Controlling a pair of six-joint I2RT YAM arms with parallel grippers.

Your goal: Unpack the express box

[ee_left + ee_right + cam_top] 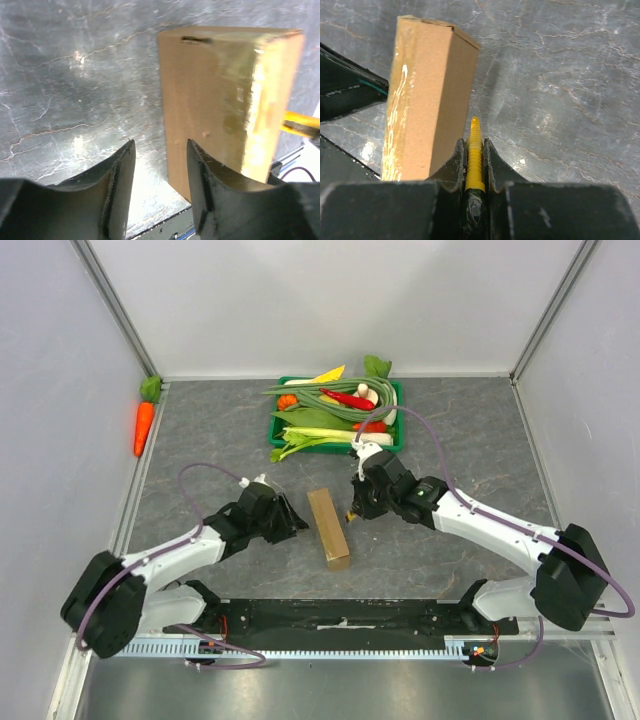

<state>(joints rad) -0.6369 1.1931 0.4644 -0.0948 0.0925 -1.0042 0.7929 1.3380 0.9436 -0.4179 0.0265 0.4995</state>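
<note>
One express box lying on table, near centre, long side running near-to-far, between two grippers. Left gripper sitting just left of box, jaws standing apart, gripping nothing. Right gripper sitting just right of box's far end, clamping one yellow tool. One green tray lying far centre, holding mixed vegetables: long beans, red chilli, leek. One carrot lying far left by wall. Table showing grey marbled; white walls enclosing.
</note>
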